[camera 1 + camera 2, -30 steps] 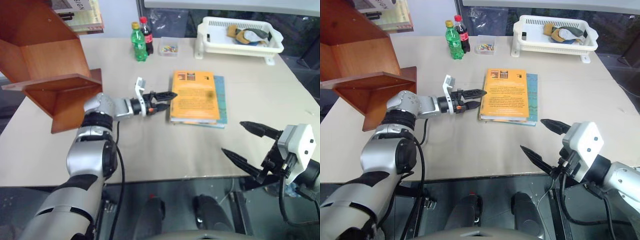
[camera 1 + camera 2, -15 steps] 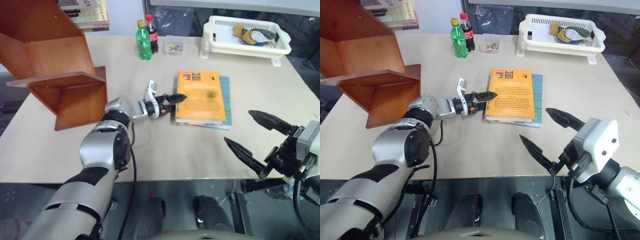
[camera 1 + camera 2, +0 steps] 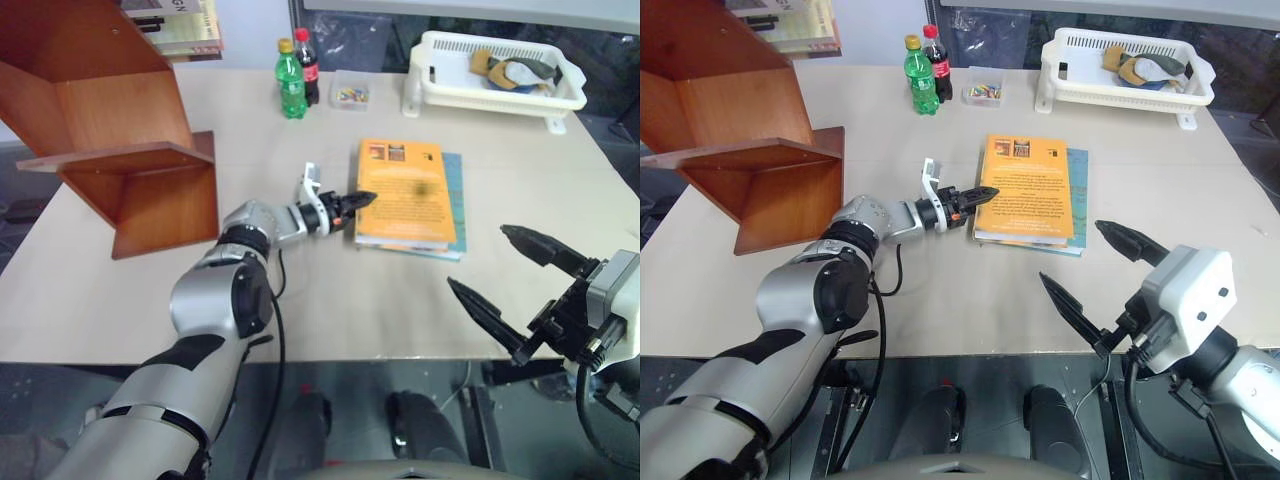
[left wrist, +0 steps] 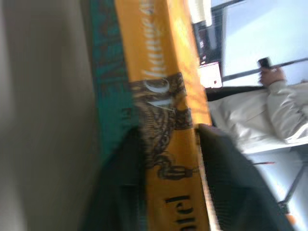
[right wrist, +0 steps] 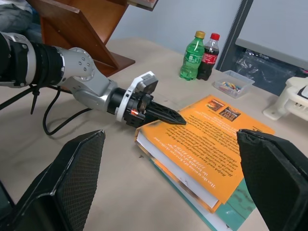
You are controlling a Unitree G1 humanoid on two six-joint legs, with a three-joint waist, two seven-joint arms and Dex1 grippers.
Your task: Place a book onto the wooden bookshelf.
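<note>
Left wrist view: left gripper (image 3: 358,200) jaws, open a second ago, now pinching the book (image 3: 405,190) spine, mid-frame atop teal book (image 3: 458,205). Lift toward wooden bookshelf (image 3: 110,120), upper left, likely next. Right gripper (image 3: 505,275) agape.

2 bottles (image 3: 298,78) + white basket (image 3: 495,80) at table (image 3: 330,290) far edge.

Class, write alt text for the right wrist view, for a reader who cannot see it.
The left gripper clamps the spine edge of the book, which lies on a teal book on the table. Two bottles and the wooden bookshelf stand behind.
</note>
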